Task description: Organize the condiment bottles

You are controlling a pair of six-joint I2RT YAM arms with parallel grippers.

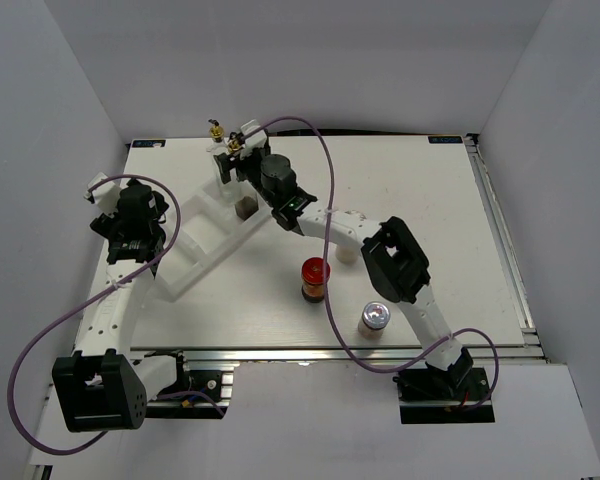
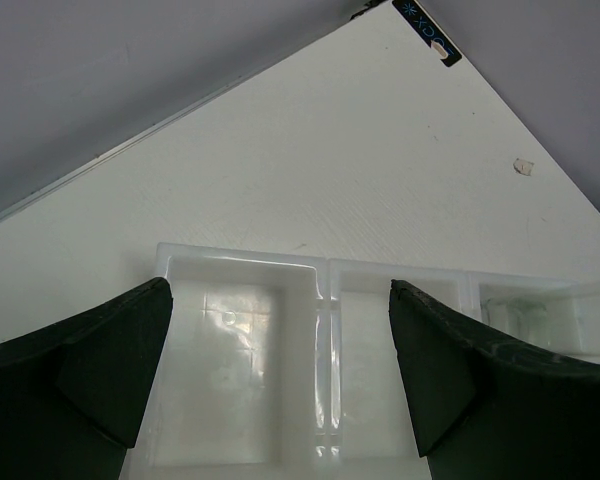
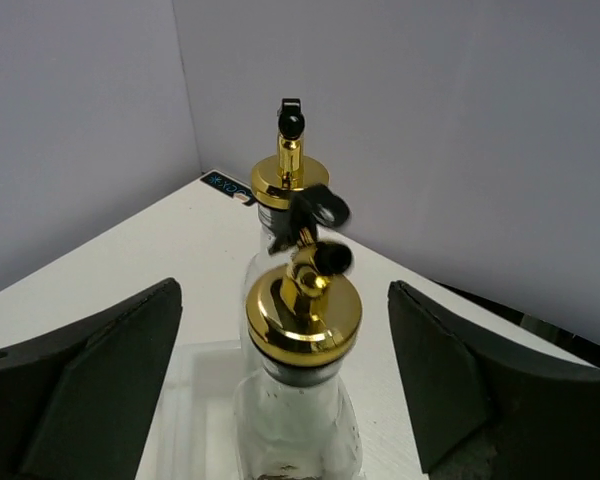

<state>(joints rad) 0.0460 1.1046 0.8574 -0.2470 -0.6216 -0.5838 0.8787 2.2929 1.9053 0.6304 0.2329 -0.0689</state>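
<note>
Two tall clear bottles with gold pourer tops stand at the far end of the white rack (image 1: 202, 235). My open right gripper (image 1: 244, 165) hangs over the nearer one (image 1: 235, 143); the other (image 1: 216, 128) is just behind. In the right wrist view my gripper (image 3: 285, 345) straddles the nearer bottle (image 3: 302, 310) with a gap on each side, and the farther bottle (image 3: 288, 180) stands behind. A shaker (image 1: 244, 208) sits in the rack. The red-capped jar (image 1: 315, 278) and a silver-lidded shaker (image 1: 374, 318) stand on the table. Another shaker (image 1: 346, 250) is half hidden by my right arm. My left gripper (image 1: 145, 252) is open and empty.
In the left wrist view my left gripper (image 2: 280, 335) hangs over empty compartments at the low end of the rack (image 2: 325, 272). Grey walls close in the table (image 1: 430, 220) on three sides. Purple cables loop over both arms.
</note>
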